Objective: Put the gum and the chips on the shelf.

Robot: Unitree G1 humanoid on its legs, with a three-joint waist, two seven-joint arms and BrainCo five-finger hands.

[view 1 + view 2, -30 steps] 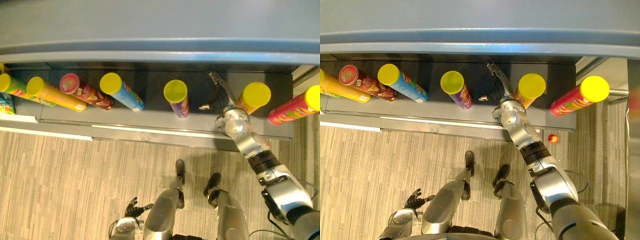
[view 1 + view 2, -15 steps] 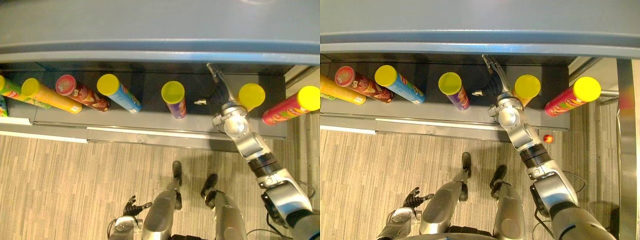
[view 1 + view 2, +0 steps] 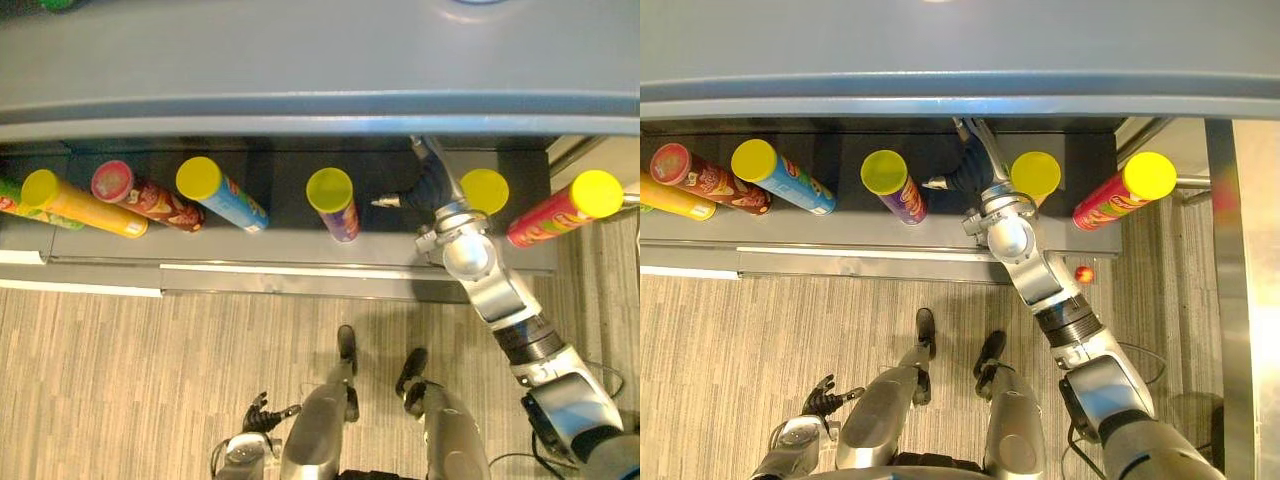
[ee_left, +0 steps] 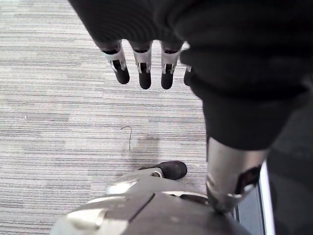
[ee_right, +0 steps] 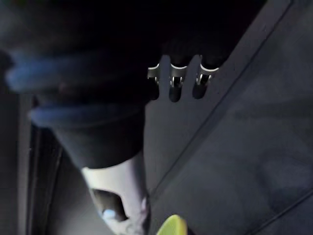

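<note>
Several tall chips cans stand in a row on the dark lower shelf (image 3: 290, 238). My right hand (image 3: 430, 188) reaches into the shelf between the purple can with a yellow lid (image 3: 333, 200) and the orange can with a yellow lid (image 3: 484, 190). It is open, thumb out toward the purple can, and nothing is in it. In the right wrist view its straight fingers (image 5: 172, 78) hang over the bare shelf floor. My left hand (image 3: 255, 415) hangs low over the carpet, open and empty, fingers (image 4: 142, 73) relaxed.
Left of the purple can stand a blue can (image 3: 220, 193), a red can (image 3: 138, 193) and a yellow-orange can (image 3: 75, 203). A red can with a yellow lid (image 3: 565, 205) stands at the right end. A grey board (image 3: 300, 70) overhangs the shelf. A small red ball (image 3: 1083, 273) lies by the shelf's front edge.
The camera has moved, so the whole picture has slid left and down. My right hand stays open between the purple and orange cans, but has risen.
</note>
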